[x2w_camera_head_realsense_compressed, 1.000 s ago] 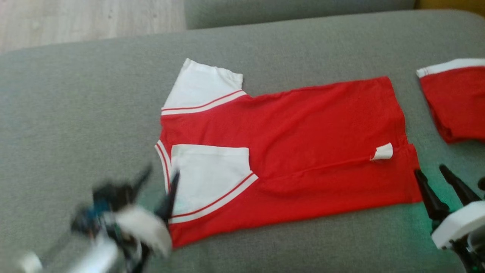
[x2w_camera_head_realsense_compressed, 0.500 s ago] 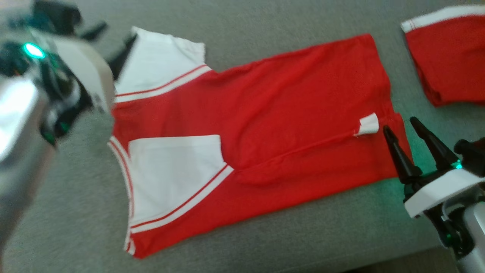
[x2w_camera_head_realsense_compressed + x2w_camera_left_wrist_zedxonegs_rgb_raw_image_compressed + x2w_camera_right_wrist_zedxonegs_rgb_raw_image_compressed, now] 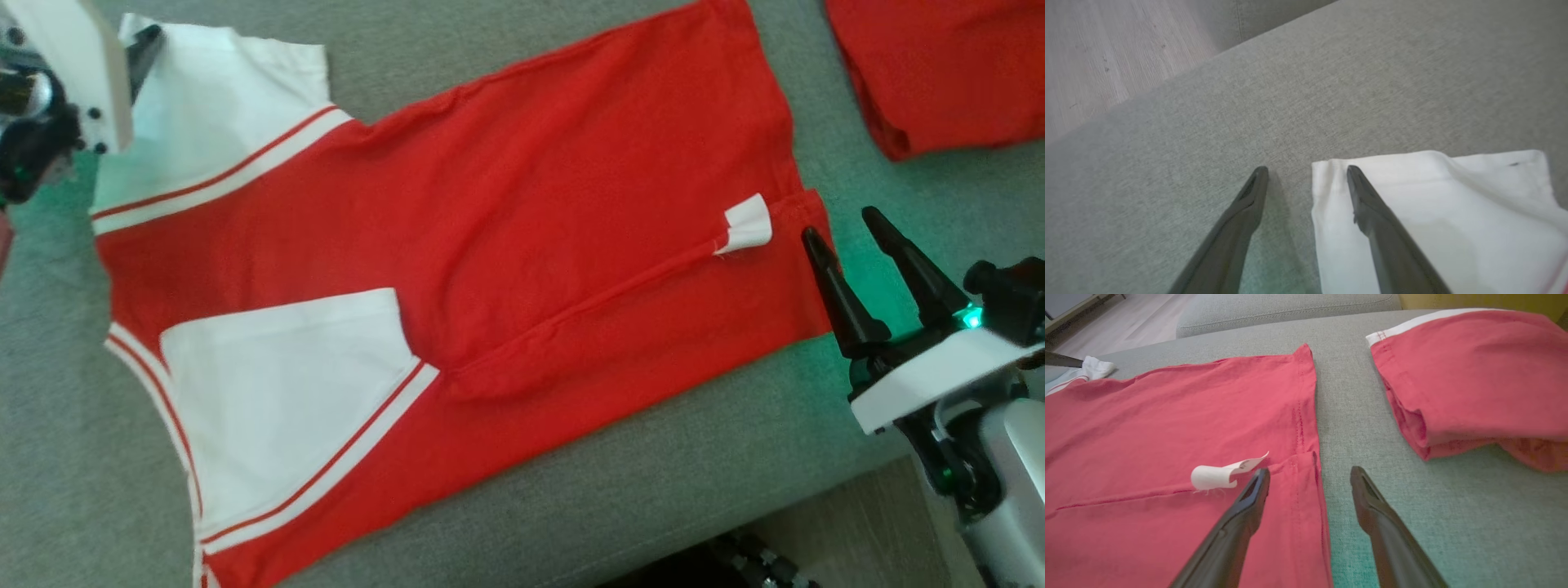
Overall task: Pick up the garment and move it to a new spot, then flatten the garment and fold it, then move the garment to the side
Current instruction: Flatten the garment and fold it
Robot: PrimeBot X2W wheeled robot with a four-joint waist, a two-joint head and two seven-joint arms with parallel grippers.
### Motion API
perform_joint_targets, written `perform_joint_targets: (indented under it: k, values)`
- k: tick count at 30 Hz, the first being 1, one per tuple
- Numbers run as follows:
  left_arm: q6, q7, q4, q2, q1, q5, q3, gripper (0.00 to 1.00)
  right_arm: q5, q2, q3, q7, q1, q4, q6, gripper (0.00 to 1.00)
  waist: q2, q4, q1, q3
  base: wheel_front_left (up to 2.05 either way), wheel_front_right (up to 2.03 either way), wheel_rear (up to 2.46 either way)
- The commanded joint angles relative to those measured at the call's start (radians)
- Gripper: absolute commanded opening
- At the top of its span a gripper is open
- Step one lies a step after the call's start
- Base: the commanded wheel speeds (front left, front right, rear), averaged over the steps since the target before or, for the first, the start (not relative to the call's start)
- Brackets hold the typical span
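Hovering far left, the left claw (image 3: 1307,170) is spread wide, one finger over the white sleeve (image 3: 1433,196) corner, the other over bare grey sofa (image 3: 653,490). The red T-shirt (image 3: 506,212) lies flat, long axis running left-right between both arms, so each end has its own arm right there, I reckon. Right claw (image 3: 841,224), wide and empty too, straddles the hem corner; another folded red garment (image 3: 939,73) sits further right.

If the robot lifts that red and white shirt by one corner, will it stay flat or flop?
Probably flop: the red and white fabric T-shirt lies limp, with soft creases. It looks thin, so likely light. The grey woven sofa cushion looks textured, so sliding seems unlikely.
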Motion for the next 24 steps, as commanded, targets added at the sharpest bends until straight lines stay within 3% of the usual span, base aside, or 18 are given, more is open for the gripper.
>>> perform_joint_targets:
  k: [1,5,6,8,9,14,18,24]
  values:
    - [0.008,0.013,-0.004,0.058,-0.050,0.007,0.036,1.00,-0.005,-0.016,0.010,-0.012,0.003,-0.017,0.007,1.00,0.0000,-0.015,-0.0002,0.013,0.00,0.00,0.00]
    - [0.004,0.044,0.022,0.058,-0.038,-0.020,0.039,1.00,-0.006,-0.014,0.005,-0.020,0.004,-0.006,0.007,1.00,0.0000,-0.017,-0.0002,0.014,0.00,0.00,0.00]
    - [0.001,0.049,0.022,0.058,-0.036,-0.026,0.039,0.95,-0.007,-0.015,0.002,-0.022,0.004,-0.003,0.007,1.00,0.0000,-0.016,-0.0002,0.013,0.00,0.00,0.00]
    - [-0.003,0.063,0.021,0.053,-0.027,-0.047,0.043,0.10,-0.008,-0.017,-0.003,-0.024,0.004,0.001,0.007,1.00,0.0000,-0.013,-0.0002,0.010,0.00,0.00,0.00]
    - [-0.006,0.076,0.020,0.050,-0.023,-0.059,0.045,0.00,-0.008,-0.018,-0.006,-0.024,0.003,0.001,0.007,1.00,0.0000,-0.011,-0.0002,0.009,0.00,0.00,0.00]
    - [-0.012,0.092,-0.004,0.045,-0.020,-0.087,0.052,0.00,-0.009,-0.024,-0.019,-0.023,-0.007,-0.003,0.007,1.00,0.0000,0.001,-0.0002,0.005,0.00,0.00,0.00]
    - [-0.028,0.012,-0.042,0.050,-0.033,-0.059,0.049,0.00,0.003,-0.029,-0.025,-0.003,-0.048,-0.008,0.007,1.00,0.0000,0.016,-0.0002,-0.003,0.00,0.00,0.00]
    - [-0.049,-0.093,-0.070,0.026,-0.047,-0.036,0.025,0.00,0.077,-0.045,0.011,0.183,-0.216,0.054,0.007,1.00,0.0000,0.051,-0.0002,-0.023,0.00,0.00,0.00]
